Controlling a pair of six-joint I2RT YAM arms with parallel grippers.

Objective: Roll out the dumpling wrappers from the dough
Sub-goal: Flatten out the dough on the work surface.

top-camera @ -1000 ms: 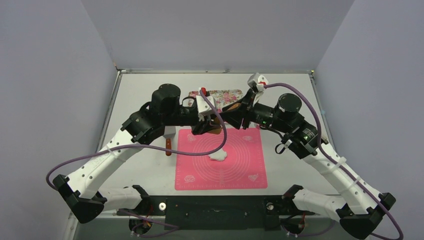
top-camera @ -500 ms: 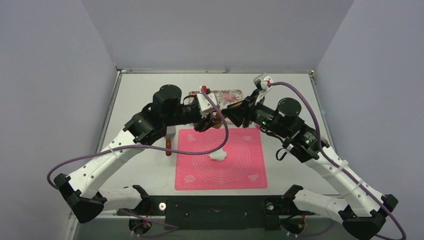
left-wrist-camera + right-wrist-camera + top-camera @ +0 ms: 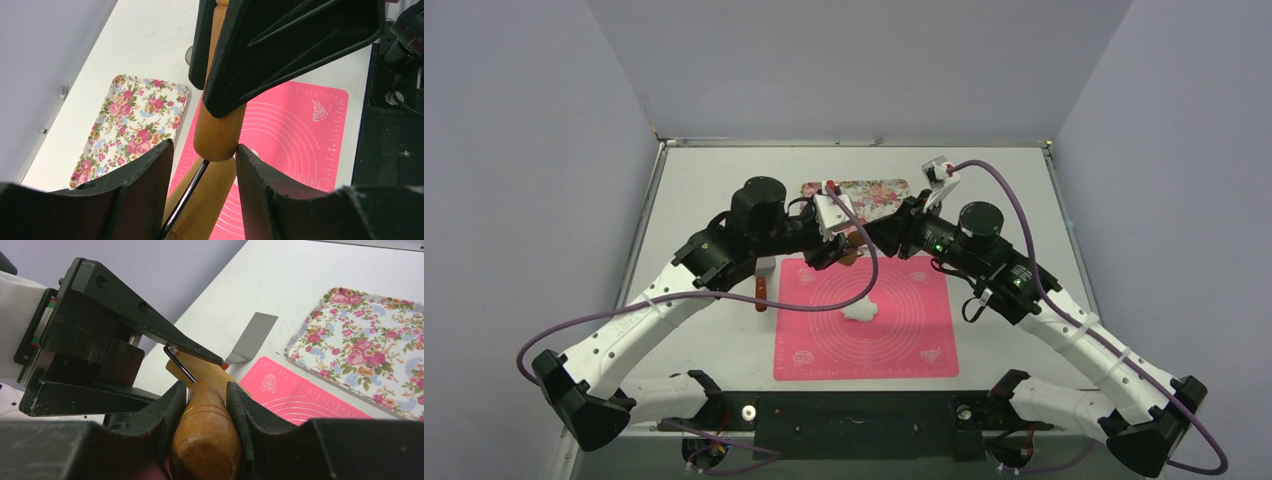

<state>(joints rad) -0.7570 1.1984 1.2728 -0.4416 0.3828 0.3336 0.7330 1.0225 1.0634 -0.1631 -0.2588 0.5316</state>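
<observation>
A wooden rolling pin [image 3: 852, 247] hangs tilted over the far edge of the pink mat [image 3: 904, 330]. My right gripper [image 3: 206, 386] is shut on its single handle. My left gripper [image 3: 204, 146] straddles the pin's other end [image 3: 218, 135] with jaws open: there is a gap at the left finger, while the right finger rests against the wood. The two grippers face each other closely, left gripper [image 3: 839, 248] and right gripper [image 3: 871, 233]. The dough [image 3: 860, 311], a small white lump, lies on the mat below them. No dumpling wrappers are in view.
A floral tray [image 3: 864, 190] lies beyond the mat at the back. A metal scraper with a red handle [image 3: 762, 285] rests on the table left of the mat. Grey walls close in the table on three sides.
My left jaws have spread apart and loosened from the rolling pin. The right arm has swung a little to the left while keeping its grip on the handle.
</observation>
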